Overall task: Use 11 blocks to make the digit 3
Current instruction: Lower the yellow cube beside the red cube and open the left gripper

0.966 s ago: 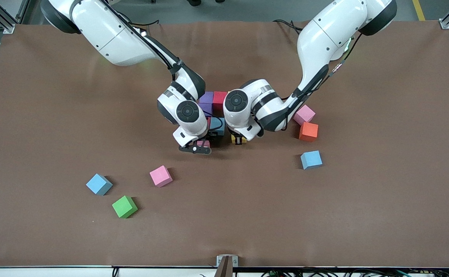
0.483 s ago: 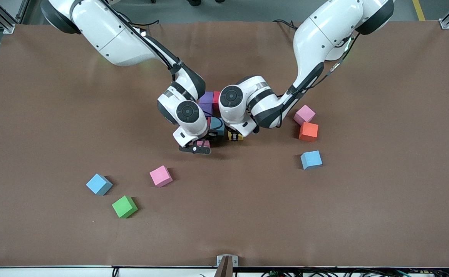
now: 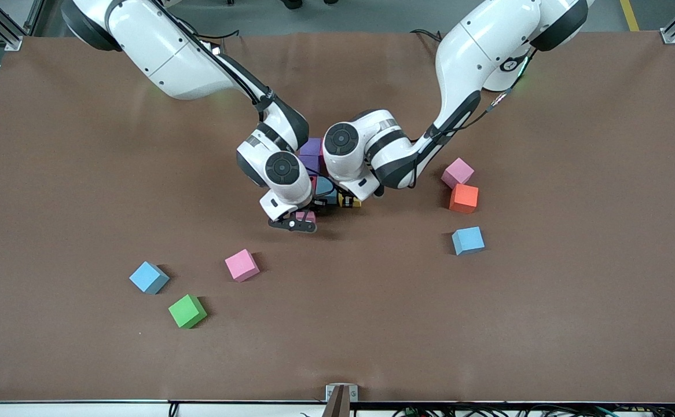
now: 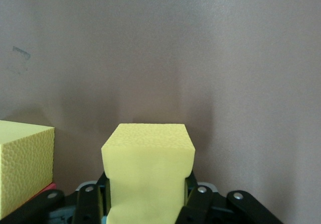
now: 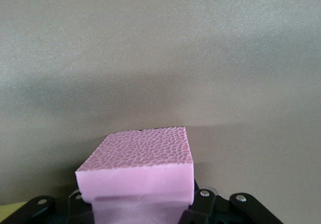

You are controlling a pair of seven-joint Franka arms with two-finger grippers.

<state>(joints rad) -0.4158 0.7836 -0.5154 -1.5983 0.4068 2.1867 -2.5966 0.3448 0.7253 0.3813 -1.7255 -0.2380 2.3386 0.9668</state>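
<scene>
— What takes up most of the scene?

— The brown table (image 3: 575,324), with both arms reaching to its middle. There the partly built figure (image 3: 313,155) sits mostly hidden under the wrists; purple blocks, a bit of red and a light blue block (image 3: 327,191) show between them.

— And the grippers?

— The left gripper (image 3: 349,201) is clenched on a yellow block (image 4: 148,176), low at the cluster's edge nearer the front camera. In the left wrist view a second yellow block (image 4: 22,169) sits just beside the held one, a sliver of red under it. The right gripper (image 3: 303,220) is clamped on a pink block (image 5: 138,176), also low at the cluster's near edge.

— The loose blocks?

— Toward the left arm's end: another pink block (image 3: 457,172) touching an orange block (image 3: 463,198), and a blue block (image 3: 468,240) nearer the camera. Toward the right arm's end: a pink cube (image 3: 241,265), a blue cube (image 3: 149,277) and a green cube (image 3: 187,311), apart from each other.
</scene>
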